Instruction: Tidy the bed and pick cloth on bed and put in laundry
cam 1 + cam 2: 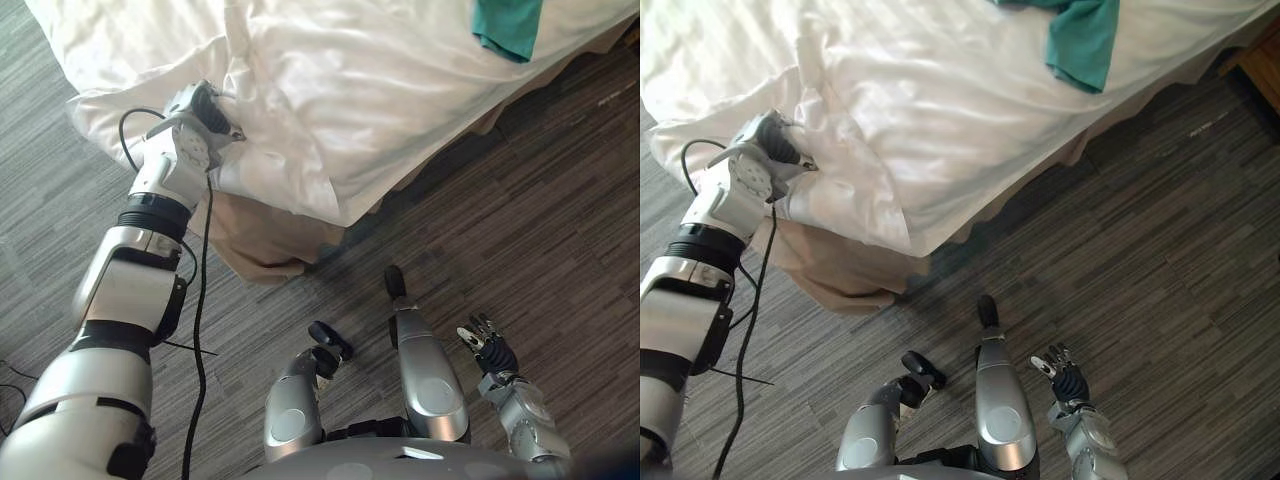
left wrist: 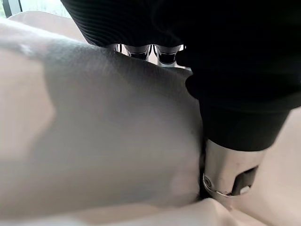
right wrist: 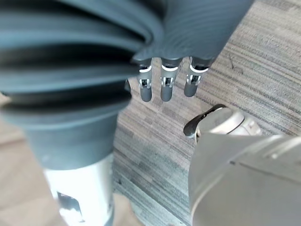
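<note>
A teal cloth (image 1: 508,25) lies crumpled on the far side of the bed, near its right edge, far from both hands. A rumpled white duvet (image 1: 350,100) covers the bed and hangs over the near corner. My left hand (image 1: 207,113) is at that corner's left side, its fingers curled into a fold of the duvet. In the left wrist view the white fabric (image 2: 103,132) lies between the fingers (image 2: 141,51) and the thumb (image 2: 230,174). My right hand (image 1: 490,350) hangs low over the floor at the lower right, fingers (image 3: 162,87) relaxed and holding nothing.
A beige bed skirt (image 1: 260,235) hangs below the duvet at the bed's corner. Grey striped carpet (image 1: 520,220) runs along the bed's near side. A brown wooden piece of furniture (image 1: 1265,60) stands at the far right.
</note>
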`<state>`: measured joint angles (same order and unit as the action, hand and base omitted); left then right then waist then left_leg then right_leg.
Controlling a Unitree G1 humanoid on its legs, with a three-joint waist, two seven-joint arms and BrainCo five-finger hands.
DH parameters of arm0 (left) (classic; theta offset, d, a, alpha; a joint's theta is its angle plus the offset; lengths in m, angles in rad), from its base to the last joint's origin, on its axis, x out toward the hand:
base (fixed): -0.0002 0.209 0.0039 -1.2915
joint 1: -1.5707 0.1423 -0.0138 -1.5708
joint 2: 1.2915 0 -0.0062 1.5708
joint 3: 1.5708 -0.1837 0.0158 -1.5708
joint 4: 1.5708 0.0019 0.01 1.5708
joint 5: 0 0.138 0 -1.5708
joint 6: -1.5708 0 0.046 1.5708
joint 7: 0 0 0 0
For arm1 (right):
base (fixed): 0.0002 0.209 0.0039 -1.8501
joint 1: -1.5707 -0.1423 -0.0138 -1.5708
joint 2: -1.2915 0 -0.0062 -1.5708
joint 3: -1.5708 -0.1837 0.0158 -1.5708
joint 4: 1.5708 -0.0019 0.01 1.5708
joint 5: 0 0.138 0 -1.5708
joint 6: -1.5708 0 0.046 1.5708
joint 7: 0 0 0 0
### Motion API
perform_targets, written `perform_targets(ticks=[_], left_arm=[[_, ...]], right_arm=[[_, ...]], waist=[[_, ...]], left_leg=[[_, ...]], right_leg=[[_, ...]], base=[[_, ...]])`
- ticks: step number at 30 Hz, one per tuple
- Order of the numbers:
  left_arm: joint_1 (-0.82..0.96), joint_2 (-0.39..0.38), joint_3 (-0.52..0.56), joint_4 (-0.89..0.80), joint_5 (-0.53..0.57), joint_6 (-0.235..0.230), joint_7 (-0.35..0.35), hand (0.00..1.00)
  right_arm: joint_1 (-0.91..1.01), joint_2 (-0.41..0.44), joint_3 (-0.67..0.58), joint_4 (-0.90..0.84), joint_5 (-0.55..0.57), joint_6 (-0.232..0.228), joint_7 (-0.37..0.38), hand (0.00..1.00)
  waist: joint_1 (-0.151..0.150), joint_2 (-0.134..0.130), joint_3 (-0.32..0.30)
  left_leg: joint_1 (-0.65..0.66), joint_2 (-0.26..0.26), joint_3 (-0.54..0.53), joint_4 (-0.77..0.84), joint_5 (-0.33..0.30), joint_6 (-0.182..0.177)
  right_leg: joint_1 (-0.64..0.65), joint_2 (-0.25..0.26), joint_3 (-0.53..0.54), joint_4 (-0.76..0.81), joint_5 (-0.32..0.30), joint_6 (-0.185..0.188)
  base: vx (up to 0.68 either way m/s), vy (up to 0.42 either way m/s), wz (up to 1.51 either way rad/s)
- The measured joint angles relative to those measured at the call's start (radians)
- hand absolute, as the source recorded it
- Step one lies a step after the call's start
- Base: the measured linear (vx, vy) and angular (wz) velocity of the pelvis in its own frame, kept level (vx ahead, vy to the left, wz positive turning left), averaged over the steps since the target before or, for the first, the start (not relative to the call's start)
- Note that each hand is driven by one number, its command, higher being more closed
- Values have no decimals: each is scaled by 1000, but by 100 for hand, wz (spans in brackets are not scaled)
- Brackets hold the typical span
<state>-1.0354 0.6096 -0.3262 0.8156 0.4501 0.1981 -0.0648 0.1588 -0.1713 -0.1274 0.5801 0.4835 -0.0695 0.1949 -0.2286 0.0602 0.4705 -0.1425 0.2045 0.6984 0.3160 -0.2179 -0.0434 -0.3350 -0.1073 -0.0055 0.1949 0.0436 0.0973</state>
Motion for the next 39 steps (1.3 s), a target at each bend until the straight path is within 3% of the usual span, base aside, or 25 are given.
perform_targets(ticks=[2, 3, 6, 9, 12, 13, 16, 19, 21, 25, 28, 29, 32, 33, 37, 39], left_arm=[[40, -10, -21, -16, -38, -46, -2, 100], [108, -14, -28, -56, -62, -92, -5, 100], [274, -16, -36, -158, -117, -150, -35, 100], [471, -15, -31, -271, -156, -165, -80, 100], [684, -26, 21, -367, -169, -168, -92, 100], [753, -52, 66, -397, -201, -172, -89, 0], [871, -125, 148, -434, -275, -181, -70, 0], [988, -216, 214, -426, -334, -183, -1, 0], [1032, -286, 272, -376, -404, -189, 56, 0], [1041, -417, 399, -244, -551, -237, 200, 0], [1042, -484, 541, -154, -558, -271, 241, 0], [1043, -491, 571, -131, -552, -267, 251, 0], [1108, -478, 791, 26, -572, -184, 329, 0], [1152, -462, 881, 71, -601, -161, 354, 0], [1264, -372, 1092, 121, -739, -165, 393, 0], [1301, -359, 1143, 124, -778, -183, 396, 0]], right_arm=[[9, 5, 0, 6, -19, 3, 0, 0], [18, 5, -1, 10, -39, 5, 0, 0], [34, 6, -15, 74, -64, 6, 0, 0], [50, 15, -69, 164, -78, 22, -8, 0], [79, 14, -121, 216, -99, 38, -27, 0], [82, 15, -140, 246, -116, 47, -38, 0], [82, 17, -153, 296, -116, 55, -54, 0], [81, 30, -185, 331, -116, 55, -72, 0], [79, 51, -188, 357, -115, 56, -83, 0], [74, 81, -201, 383, -115, 62, -85, 0], [71, 81, -213, 390, -116, 63, -82, 0], [71, 81, -216, 391, -117, 64, -80, 0], [72, 80, -246, 406, -147, 83, -68, 0], [74, 78, -266, 427, -154, 86, -66, 0], [69, 68, -328, 489, -140, 87, -62, 0], [58, 57, -339, 492, -107, 81, -68, 0]], waist=[[3, -2, -4], [9, -1, -20], [23, 8, -84], [36, 26, -152], [75, 50, -225], [85, 55, -250], [112, 56, -282], [126, 58, -323], [141, 45, -335], [143, 23, -344], [142, 19, -346], [142, 19, -346], [145, 19, -346], [163, 18, -346], [198, 6, -363], [211, 7, -365]], left_leg=[[31, -4, -2, -7, 3, 1], [68, -20, -8, -38, 17, -1], [112, -63, -47, -125, 68, -9], [166, -85, -109, -207, 115, -23], [209, -94, -157, -266, 134, -30], [215, -95, -178, -278, 137, -30], [230, -95, -219, -283, 138, -30], [237, -100, -245, -300, 139, -32], [245, -100, -249, -317, 149, -33], [265, -90, -272, -331, 152, -37], [273, -89, -273, -336, 153, -37], [274, -89, -273, -336, 153, -37], [292, -88, -278, -336, 153, -37], [300, -89, -279, -337, 153, -37], [299, -98, -326, -352, 153, -37], [299, -100, -326, -354, 154, -35]], right_leg=[[41, -8, -19, 0, -11, 3], [71, -20, -39, -1, -19, 4], [117, -44, -85, -8, -35, 7], [197, -51, -153, -49, -37, 4], [276, -43, -206, -113, -37, 4], [298, -40, -229, -132, -37, 4], [350, -33, -262, -169, -36, 5], [380, -22, -283, -206, -34, 10], [390, -13, -287, -225, -33, 10], [419, 2, -306, -245, -34, 9], [432, 6, -306, -252, -34, 9], [432, 6, -306, -252, -34, 9], [449, 7, -309, -255, -34, 9], [458, 7, -310, -258, -34, 9], [486, 4, -341, -290, -31, 13], [486, 1, -339, -291, -29, 15]], base=[[59, 58, 34], [71, 43, 35], [93, 22, 46], [113, -27, 64], [99, -24, 48], [62, -14, 48], [36, -24, 38], [7, -43, 16], [-18, -45, 7], [-21, -60, 5], [-41, -50, -4], [0, 0, 0], [3, -13, 4], [-25, -14, 14], [-58, -15, 32], [-92, 4, 8]])
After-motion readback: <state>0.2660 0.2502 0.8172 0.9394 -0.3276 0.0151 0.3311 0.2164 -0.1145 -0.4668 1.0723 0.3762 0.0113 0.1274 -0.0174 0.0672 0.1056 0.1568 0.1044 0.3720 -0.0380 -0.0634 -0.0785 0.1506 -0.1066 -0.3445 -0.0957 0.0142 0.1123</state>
